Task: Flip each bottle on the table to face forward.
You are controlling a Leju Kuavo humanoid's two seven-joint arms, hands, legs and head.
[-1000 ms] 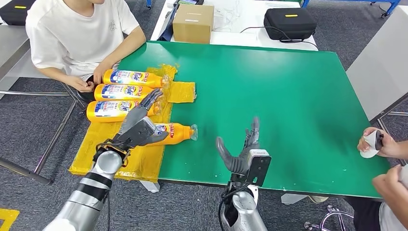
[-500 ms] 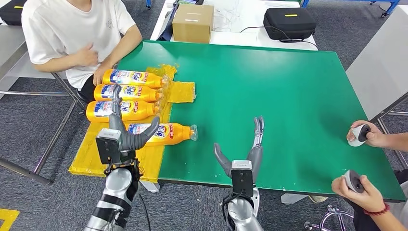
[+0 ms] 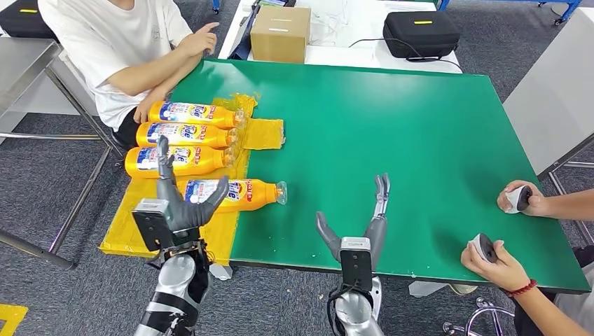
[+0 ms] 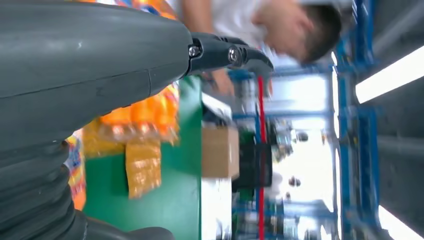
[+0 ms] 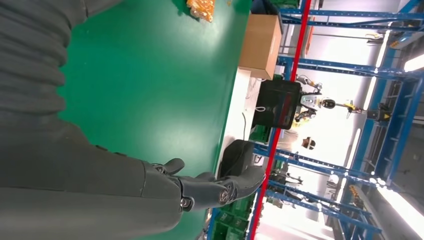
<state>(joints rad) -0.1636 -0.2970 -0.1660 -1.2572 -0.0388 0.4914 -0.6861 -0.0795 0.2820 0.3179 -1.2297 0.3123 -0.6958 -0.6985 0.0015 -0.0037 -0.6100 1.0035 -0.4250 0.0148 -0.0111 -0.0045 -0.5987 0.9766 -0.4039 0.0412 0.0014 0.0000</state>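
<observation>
Four orange bottles lie on their sides near the left edge of the green table (image 3: 420, 140), their printed labels all turned up and their caps pointing toward the table's middle. Three form a tight row on the yellow sheet (image 3: 140, 227) just in front of a seated person in a white shirt (image 3: 119, 42): the far bottle (image 3: 196, 113), the middle bottle (image 3: 188, 134) and the third bottle (image 3: 175, 159). The nearest bottle (image 3: 235, 194) lies apart, half on the sheet and half on bare green. The robot's left hand (image 3: 175, 203) hovers by this bottle, fingers spread and holding nothing. Its right hand (image 3: 361, 224) is raised over the table's near edge, likewise spread and empty. With every label showing, the flipping looks finished or nearly so.
</observation>
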